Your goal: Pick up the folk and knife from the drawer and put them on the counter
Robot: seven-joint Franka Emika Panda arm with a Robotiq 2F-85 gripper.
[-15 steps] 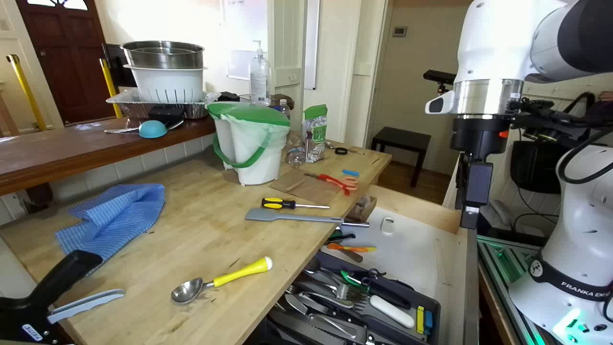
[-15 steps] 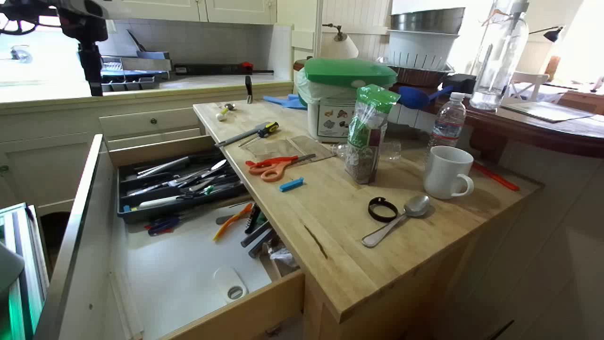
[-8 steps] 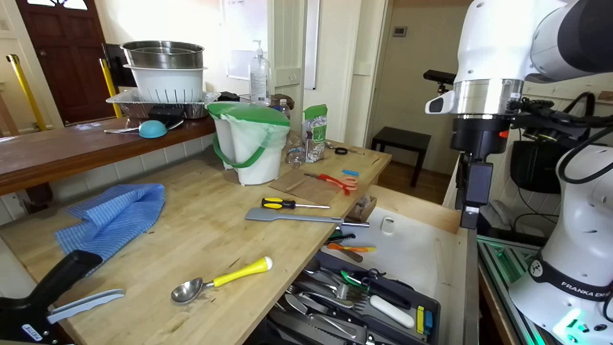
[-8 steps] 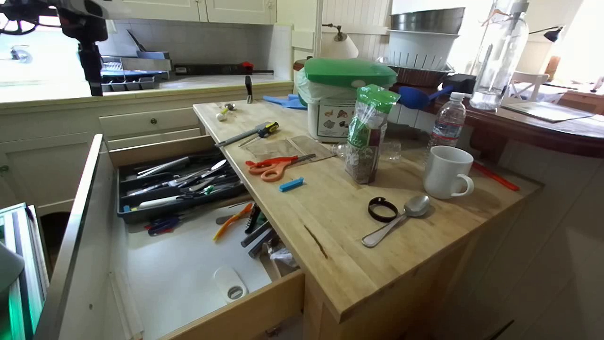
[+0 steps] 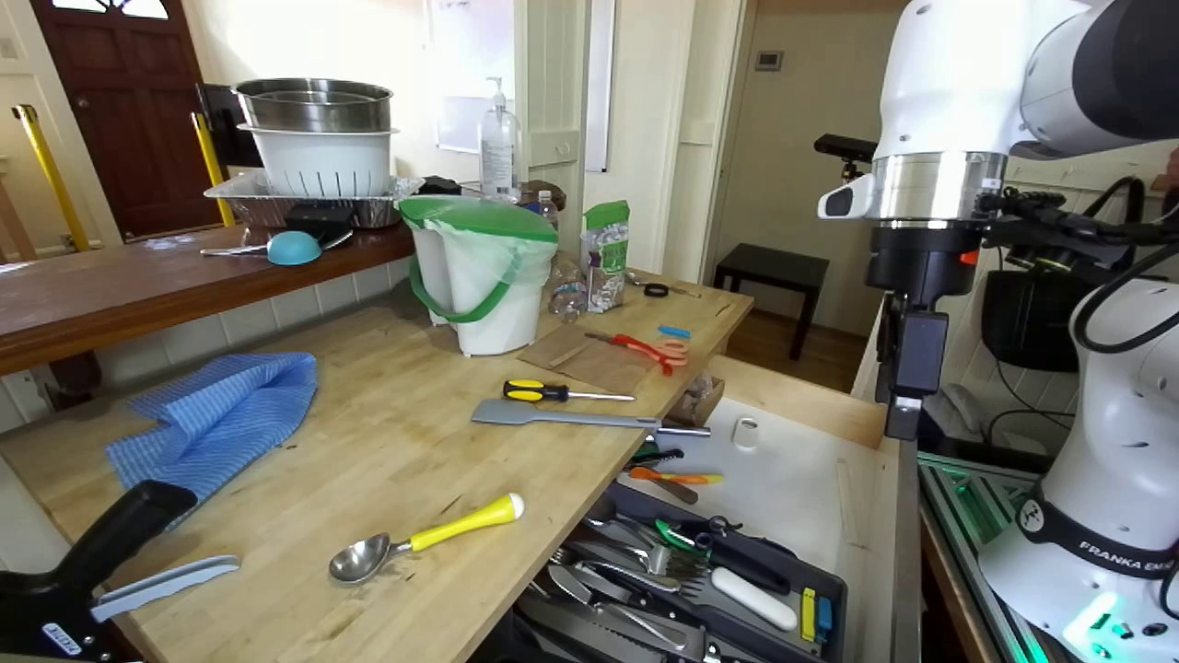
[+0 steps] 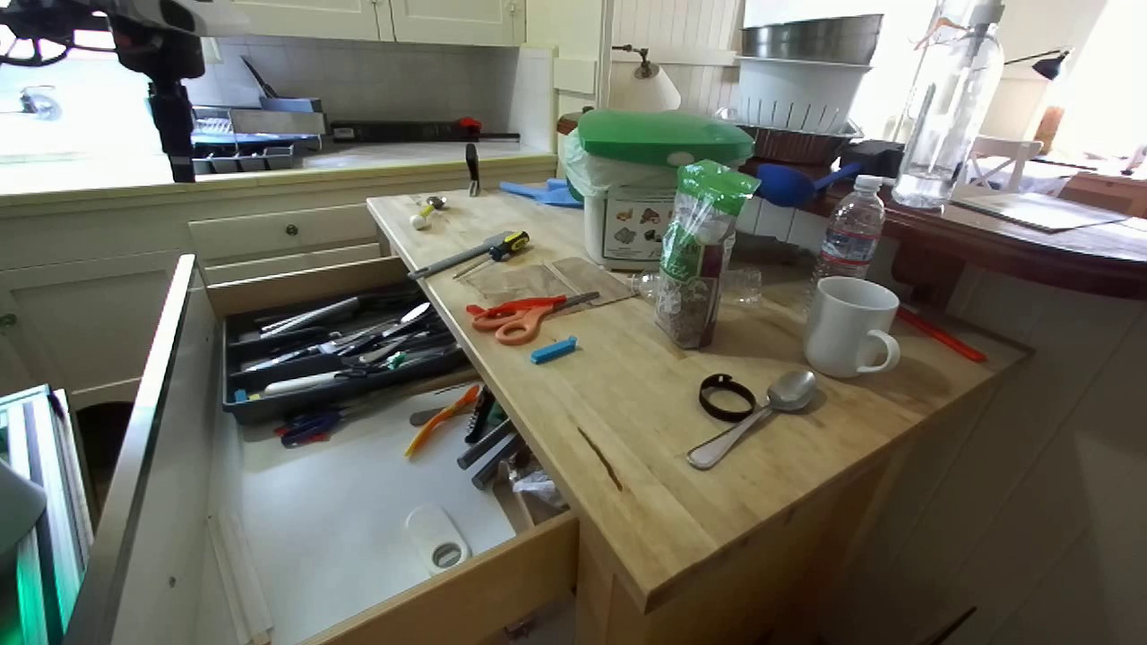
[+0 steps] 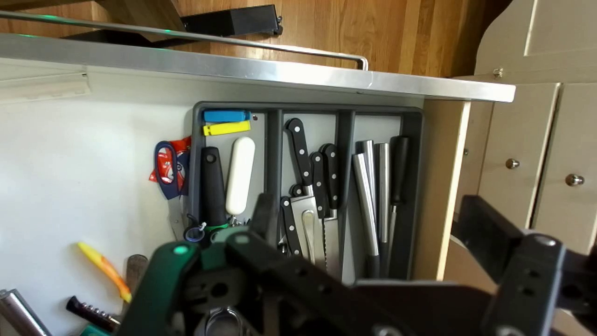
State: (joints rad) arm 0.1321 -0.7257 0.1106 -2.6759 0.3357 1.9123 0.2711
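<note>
Nothing on the desk (image 5: 387,437) or in the drawer (image 6: 484,582) has moved since the earlier frames, and the arm (image 5: 944,101) sits in the same pose; only a small reddish patch (image 5: 1172,170) at the right margin of an exterior view has changed, too cut off for me to identify.

End effector (image 7: 368,207): fingers (image 7: 265,212) spread wide apart, gap clear between them. I have it pointing down, well above the drawer; the wrist view looks onto the grey utensil tray (image 7: 387,110).

Fork (image 5: 658,558): inside the drawer, in the tray, jumbled with other silver pieces near the desk's drawer-side edge. Knife (image 7: 298,210): broad blade, black riveted handle, in the tray's middle compartment, further black-handled knives beside it. I cannot tell which knife the task means. A slim silver handle (image 7: 308,228) lies over the broad blade; what it belongs to I cannot tell.

On the desk: yellow-handled scoop (image 5: 465,526) near the drawer-side edge; screwdriver (image 5: 553,392) just beside the grey spatula (image 5: 589,420), whose handle end juts past that edge. Scissors (image 6: 522,318) near the same edge, blue clip (image 6: 554,350) just beside. Spoon (image 6: 737,435) and mug (image 6: 842,327) toward the short end edge; black ring (image 6: 727,414) next to the spoon.
</note>
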